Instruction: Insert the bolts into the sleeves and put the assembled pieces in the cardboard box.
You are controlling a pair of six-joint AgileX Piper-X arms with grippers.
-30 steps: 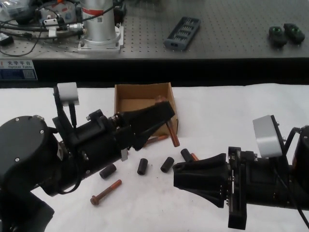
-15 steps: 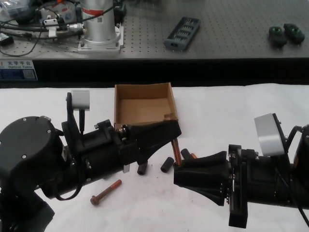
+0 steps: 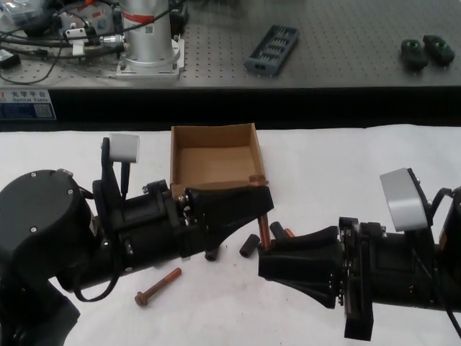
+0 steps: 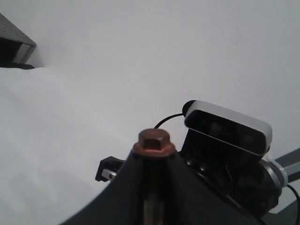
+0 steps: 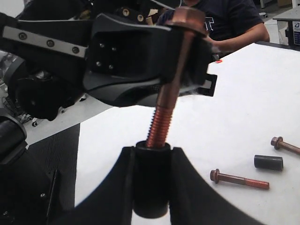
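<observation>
Mating step, as I judged it: the left gripper (image 4: 156, 174) had its fingers clamped on the copper bolt (image 5: 174, 77) just under the hex head, head up and threads down. The right gripper (image 5: 151, 165) had its fingers closed around the black sleeve (image 5: 151, 187), bore facing up. The threaded tip sat right at the sleeve mouth, touching or barely inside (I could not tell how deep).

The bolt's long axis ran near upright but leaned a little off the sleeve's axis in the right wrist view. The coming move likely turned on that: straighten the lean, then push the bolt down along its own axis, or raise the sleeve onto it.

Both grippers met just in front of the cardboard box (image 3: 216, 162), off its near right corner. The left arm reached in level from the box's near left side with its fingers above. The right arm came in level from the near right, its fingers below the bolt.

Nothing assembled lay in the box. In front of it on the white cloth (image 3: 346, 166) lay loose bolts and loose sleeves.
</observation>
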